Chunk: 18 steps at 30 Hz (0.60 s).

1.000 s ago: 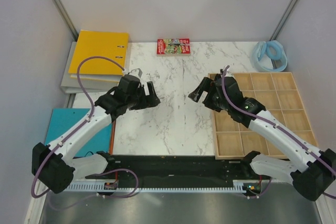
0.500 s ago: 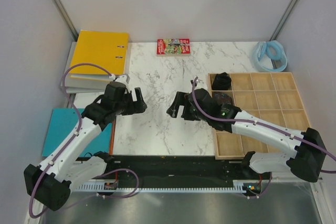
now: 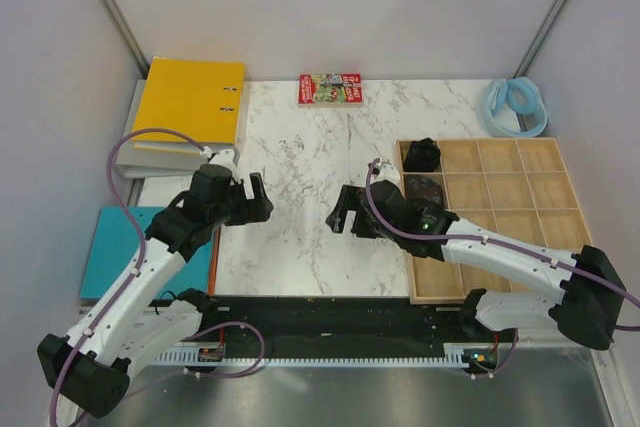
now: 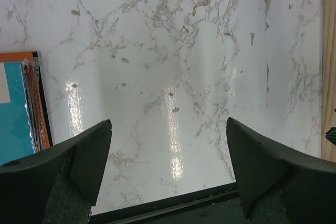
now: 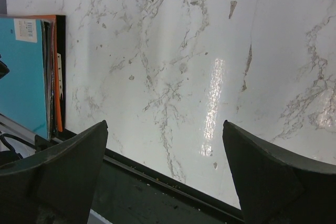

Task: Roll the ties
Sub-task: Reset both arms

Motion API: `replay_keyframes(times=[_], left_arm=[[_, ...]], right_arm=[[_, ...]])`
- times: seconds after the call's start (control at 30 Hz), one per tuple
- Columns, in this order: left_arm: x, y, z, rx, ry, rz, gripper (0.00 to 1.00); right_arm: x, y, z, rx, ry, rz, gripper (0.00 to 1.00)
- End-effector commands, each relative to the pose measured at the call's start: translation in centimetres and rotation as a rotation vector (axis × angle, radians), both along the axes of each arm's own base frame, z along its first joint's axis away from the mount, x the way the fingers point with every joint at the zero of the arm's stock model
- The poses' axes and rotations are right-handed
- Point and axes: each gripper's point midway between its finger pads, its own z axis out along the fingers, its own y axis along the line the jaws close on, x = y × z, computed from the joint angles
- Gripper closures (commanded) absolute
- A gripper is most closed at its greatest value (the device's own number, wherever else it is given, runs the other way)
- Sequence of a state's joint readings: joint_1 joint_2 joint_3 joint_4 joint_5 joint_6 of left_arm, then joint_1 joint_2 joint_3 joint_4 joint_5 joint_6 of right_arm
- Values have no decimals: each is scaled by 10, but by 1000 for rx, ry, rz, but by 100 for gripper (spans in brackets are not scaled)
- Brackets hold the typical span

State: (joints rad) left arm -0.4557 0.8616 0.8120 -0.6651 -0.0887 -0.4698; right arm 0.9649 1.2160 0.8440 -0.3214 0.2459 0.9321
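Two ties show as dark coils in the wooden tray (image 3: 500,247). One coil (image 3: 422,154) sits in the far-left top compartment. A second coil (image 3: 428,188) lies in the compartment just below, partly behind my right arm. No unrolled tie is in view. My left gripper (image 3: 262,197) is open and empty over the marble, left of centre; its wrist view (image 4: 168,166) shows marble and the black front rail between the jaws. My right gripper (image 3: 340,209) is open and empty over the marble, just left of the tray; its wrist view (image 5: 165,166) shows marble and the black front rail.
A yellow binder (image 3: 190,102) lies on grey folders at the back left. A red book (image 3: 330,88) is at the back centre and a pale blue looped band (image 3: 515,104) at the back right. A teal folder (image 3: 120,237) lies left of the marble, also in the left wrist view (image 4: 16,108).
Both arms have drawn back toward the near edge. My right gripper has left the tray's top-left corner, and two coils now show there. My left gripper has moved left and nearer.
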Motion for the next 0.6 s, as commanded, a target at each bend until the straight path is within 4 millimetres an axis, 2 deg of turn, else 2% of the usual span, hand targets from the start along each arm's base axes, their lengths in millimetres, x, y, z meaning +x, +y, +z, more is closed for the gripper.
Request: replay_keyframes(times=[0.0,0.2,0.57], left_arm=[[2,6,0,43,-20,-5,5],[3,6,0,44,-23,-9,5],[4,6,-1,49,-20,-14,5]], right_arm=[[4,0,6,16,-27,-26,2],[4,-1,-2,0,-9,-33,2],[9,7,1,-11,-24,-7,2]])
